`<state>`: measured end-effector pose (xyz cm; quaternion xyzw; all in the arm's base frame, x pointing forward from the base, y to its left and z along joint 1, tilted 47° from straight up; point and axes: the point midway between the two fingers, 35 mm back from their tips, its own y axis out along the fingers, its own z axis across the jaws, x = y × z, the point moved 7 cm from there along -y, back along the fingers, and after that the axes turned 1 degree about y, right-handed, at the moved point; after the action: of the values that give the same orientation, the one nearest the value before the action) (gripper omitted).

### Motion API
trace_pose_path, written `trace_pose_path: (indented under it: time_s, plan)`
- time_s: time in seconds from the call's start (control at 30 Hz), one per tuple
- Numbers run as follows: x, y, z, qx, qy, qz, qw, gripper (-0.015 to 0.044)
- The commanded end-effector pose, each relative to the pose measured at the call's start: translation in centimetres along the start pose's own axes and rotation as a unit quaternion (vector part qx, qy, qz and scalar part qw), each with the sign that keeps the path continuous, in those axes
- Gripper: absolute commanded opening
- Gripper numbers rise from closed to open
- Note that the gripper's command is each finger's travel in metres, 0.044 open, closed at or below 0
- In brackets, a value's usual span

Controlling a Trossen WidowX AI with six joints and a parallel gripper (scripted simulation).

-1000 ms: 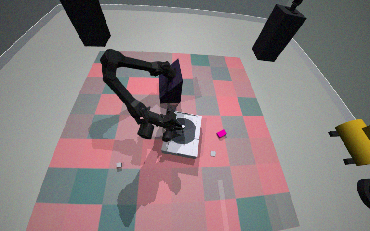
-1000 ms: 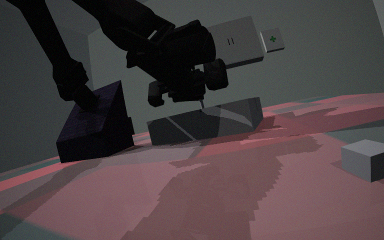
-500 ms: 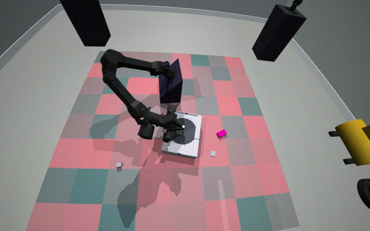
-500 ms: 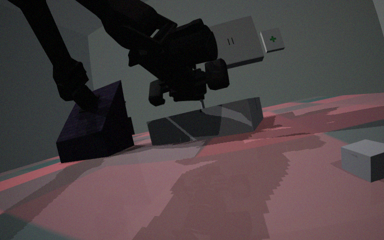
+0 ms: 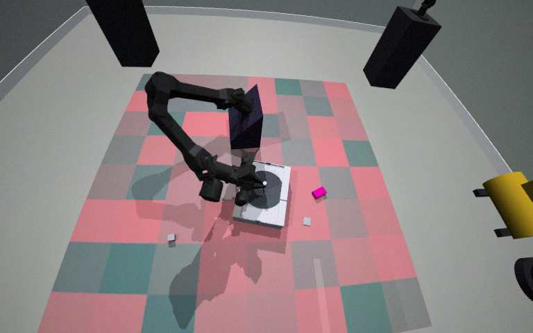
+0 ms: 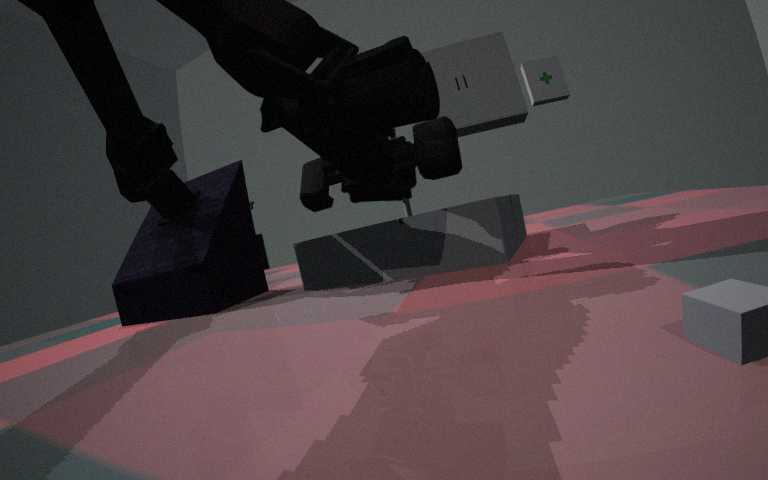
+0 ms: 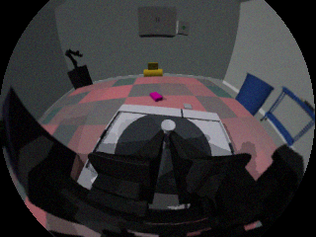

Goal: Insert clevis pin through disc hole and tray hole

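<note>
While the gripper (image 5: 264,184) (image 6: 406,198) (image 7: 166,133) pinches the pin (image 5: 264,183) (image 6: 407,207) (image 7: 168,126) head-up over the disc (image 5: 271,198) (image 7: 133,135) in the tray (image 5: 271,220) (image 6: 368,257) (image 7: 170,110), lowering should go slowly and plumb, yielding sideways if the tip catches the hole's edge.

matte black arm (image 5: 176,135) (image 6: 237,39), chunky angular joints, straight slender links, black claw (image 5: 262,185) (image 6: 406,198) (image 7: 166,133) with tapered fingertips

Checkered mat (image 5: 220,310) (image 6: 226,384) (image 7: 120,94) — tray (image 5: 259,220) (image 6: 362,254) (image 7: 148,109), magenta block (image 5: 318,192) (image 7: 156,96) atop.
</note>
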<state>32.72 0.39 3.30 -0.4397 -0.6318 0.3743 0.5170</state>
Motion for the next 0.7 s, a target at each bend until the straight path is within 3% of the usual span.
trace_pose_path:
  time_s: [0.0,0.67]
  plan:
    - [0.01,0.0,-0.24,-0.002,0.001,0.002,1.0,0.0]
    - [0.1,0.16,-0.59,-0.003,0.001,0.002,1.0,0.0]
